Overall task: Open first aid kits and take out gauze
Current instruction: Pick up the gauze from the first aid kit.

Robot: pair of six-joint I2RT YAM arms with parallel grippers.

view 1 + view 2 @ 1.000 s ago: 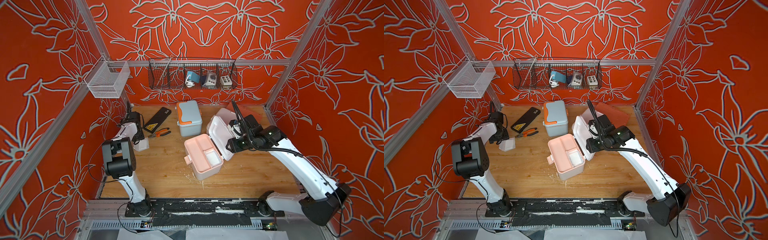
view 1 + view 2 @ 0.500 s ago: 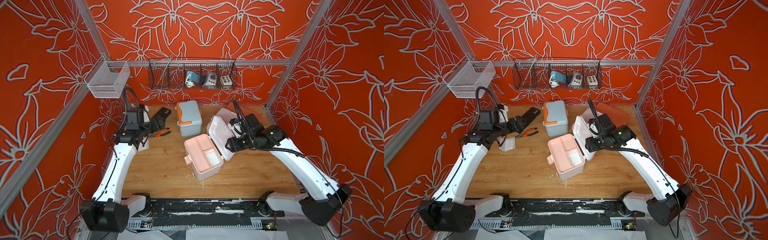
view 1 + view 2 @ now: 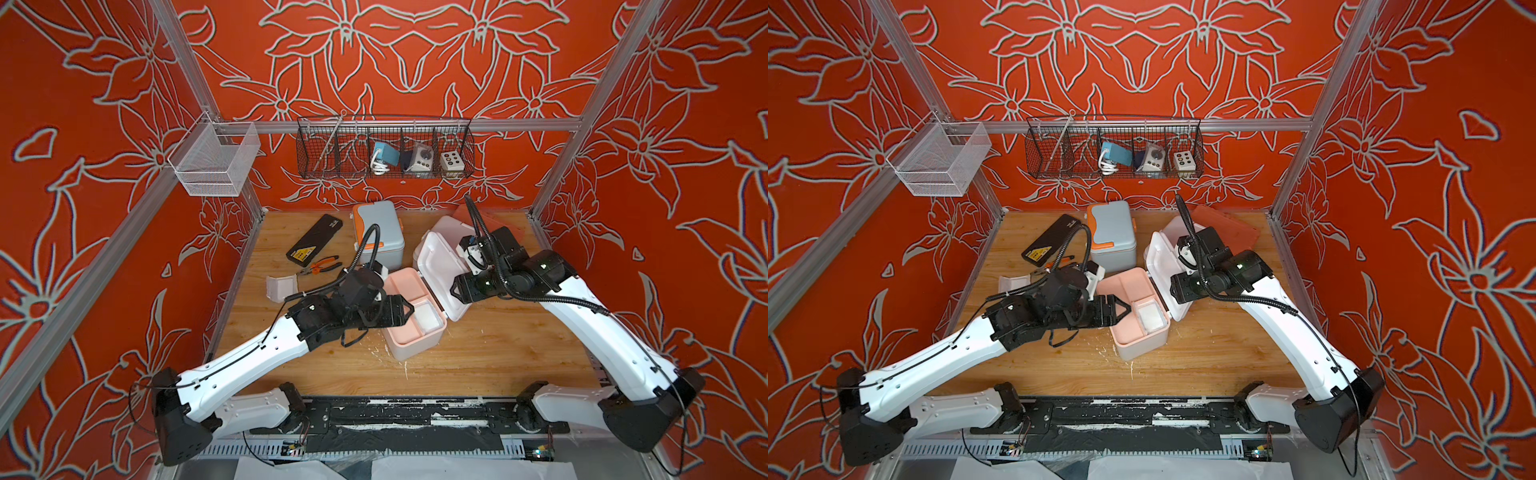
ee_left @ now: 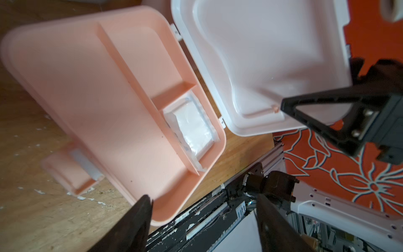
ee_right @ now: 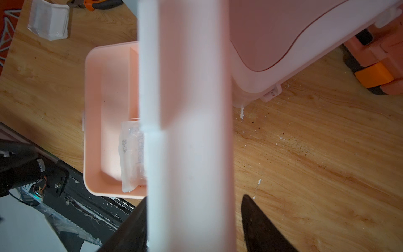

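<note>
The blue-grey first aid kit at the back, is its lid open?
No, the blue-grey first aid kit stands with its lid shut in a top view.

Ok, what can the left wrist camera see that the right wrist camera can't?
Only the left wrist camera: the white inside of the lid, with the right hand astride its edge.
Only the right wrist camera: a loose gauze pack and pliers on the table, plus a corner of the orange tool case.
Both: the table and the open pink kit, with gauze in its small compartment.
</note>
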